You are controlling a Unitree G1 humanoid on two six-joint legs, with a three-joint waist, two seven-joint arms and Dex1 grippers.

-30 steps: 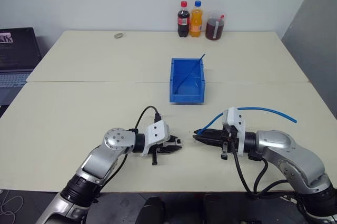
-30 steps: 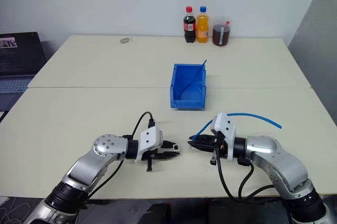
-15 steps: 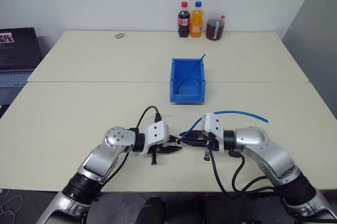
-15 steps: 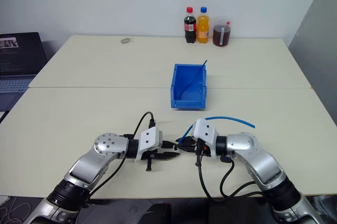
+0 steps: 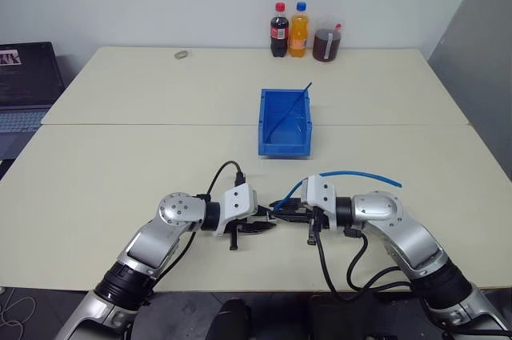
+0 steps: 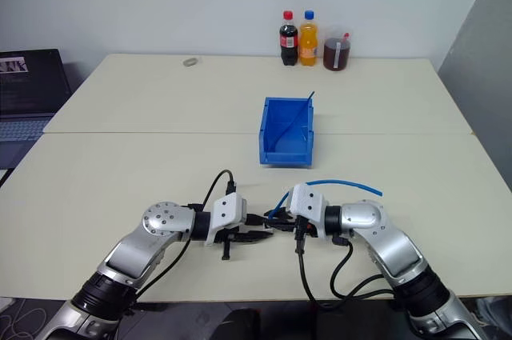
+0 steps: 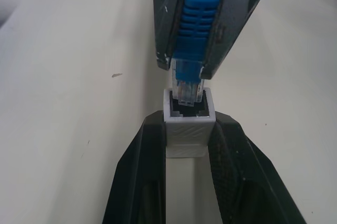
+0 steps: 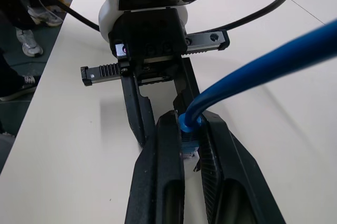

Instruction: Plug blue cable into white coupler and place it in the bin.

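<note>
Right gripper (image 5: 285, 211) swung in leftward, now nose to nose with left gripper (image 5: 264, 220) above table (image 5: 120, 172). Right fingers clamp blue cable (image 7: 192, 39) behind plug; left fingers pinch white coupler (image 7: 189, 124). Plug tip at socket mouth, unseated. Next: straight push until seated. Bin (image 5: 284, 122) beyond.

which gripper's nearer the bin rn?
Right, slightly. The right gripper, shut on the blue cable, sits almost straight in front of the bin; the left gripper, holding the white coupler, is just left of it.
</note>
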